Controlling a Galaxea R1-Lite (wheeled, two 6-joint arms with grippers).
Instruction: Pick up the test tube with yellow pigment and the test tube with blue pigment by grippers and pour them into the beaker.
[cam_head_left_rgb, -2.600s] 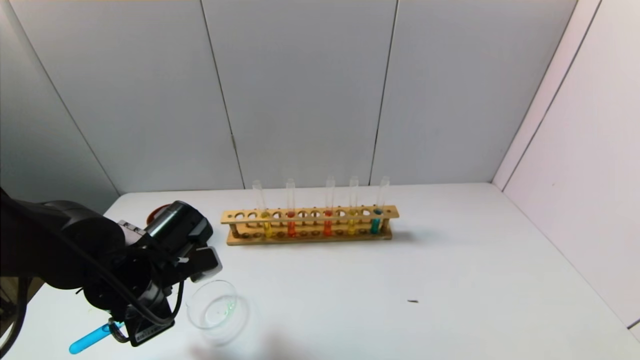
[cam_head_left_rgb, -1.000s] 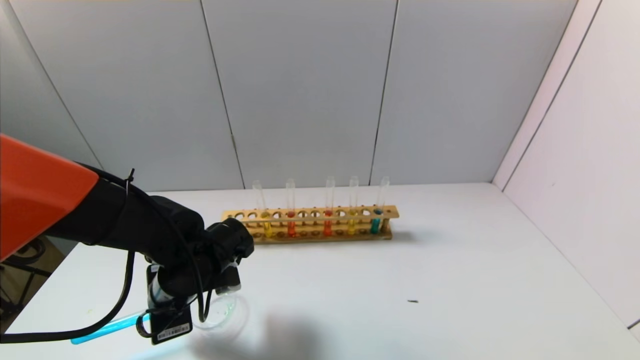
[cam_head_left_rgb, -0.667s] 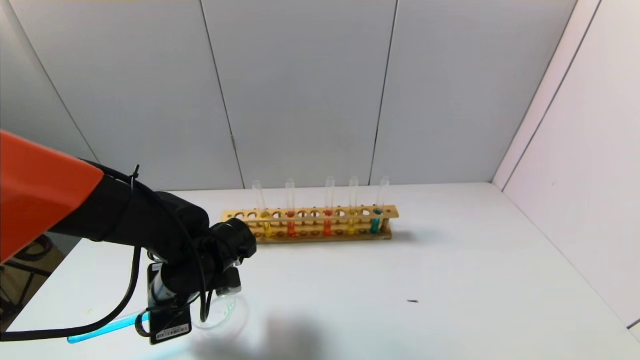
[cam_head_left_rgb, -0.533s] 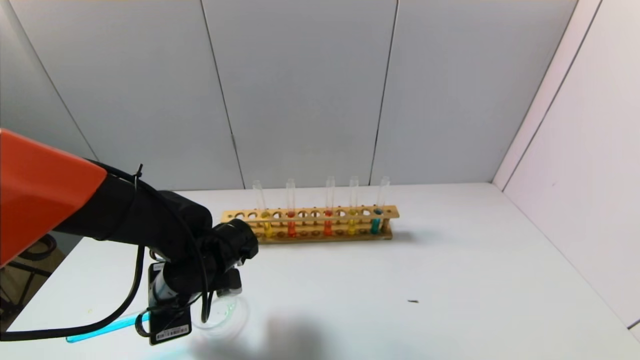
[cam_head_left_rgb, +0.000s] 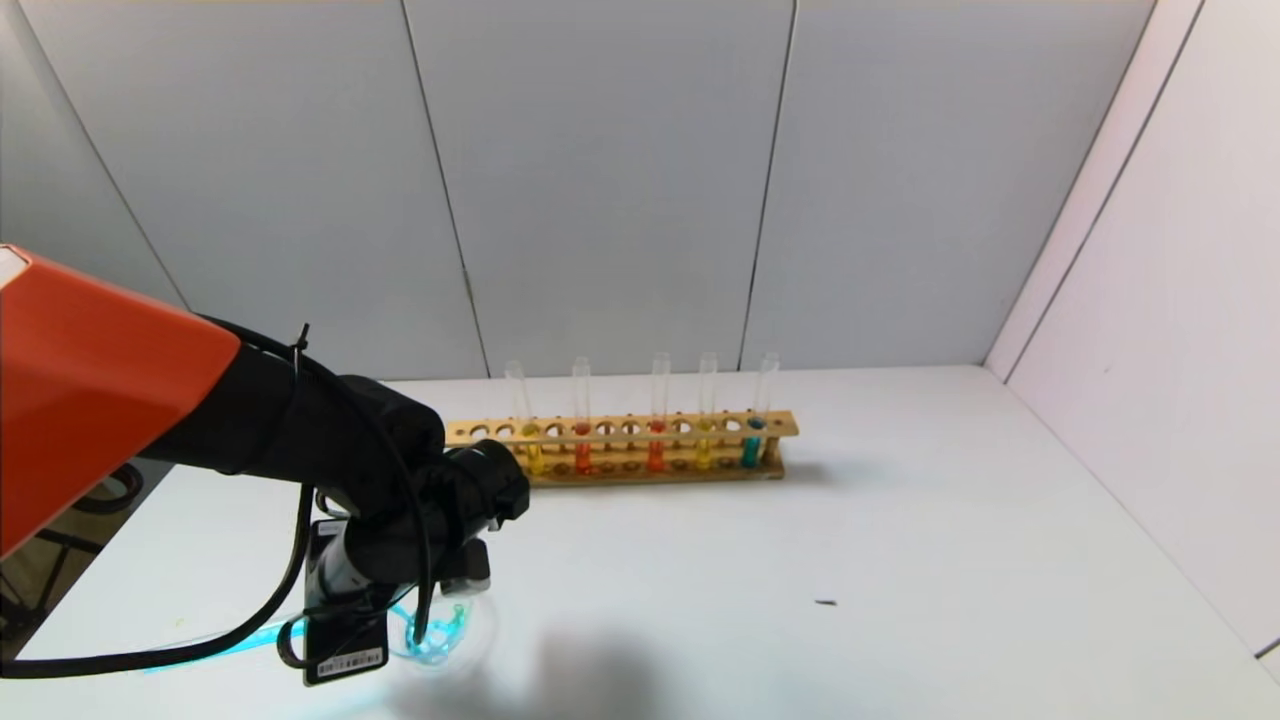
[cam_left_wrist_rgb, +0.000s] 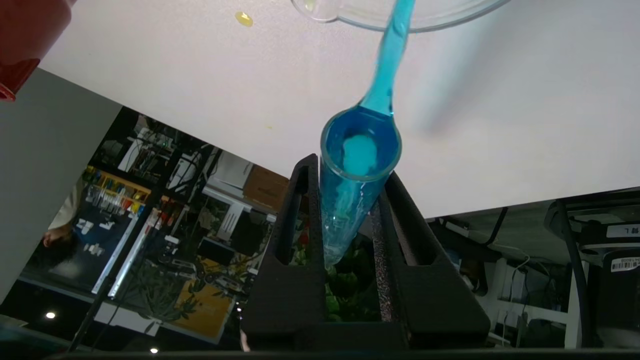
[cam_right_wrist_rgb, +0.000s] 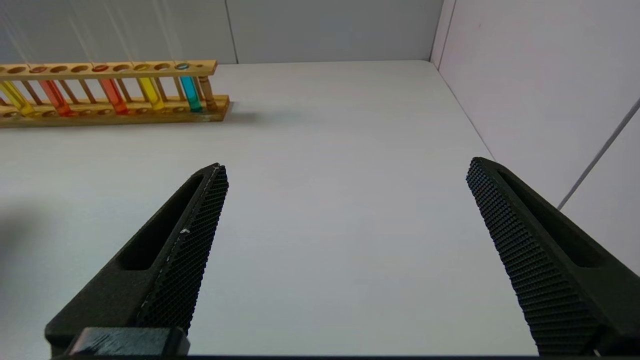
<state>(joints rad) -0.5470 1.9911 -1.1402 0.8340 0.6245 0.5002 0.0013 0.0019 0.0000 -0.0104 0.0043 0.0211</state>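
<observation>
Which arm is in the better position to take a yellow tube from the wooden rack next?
Probably the right. The right gripper is open and empty, facing the wooden rack. The left gripper is clamped on the slim glass tube of blue liquid, pouring into the clear glass beaker.

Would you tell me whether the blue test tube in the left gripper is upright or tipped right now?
Tipped. The left gripper holds the test tube with blue pigment mouth-down, and a blue stream runs from its mouth into the beaker.

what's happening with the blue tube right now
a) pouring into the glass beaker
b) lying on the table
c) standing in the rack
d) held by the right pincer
a: the left pincer holds the blue tube tipped, and a blue stream runs from its mouth into the beaker.
</observation>
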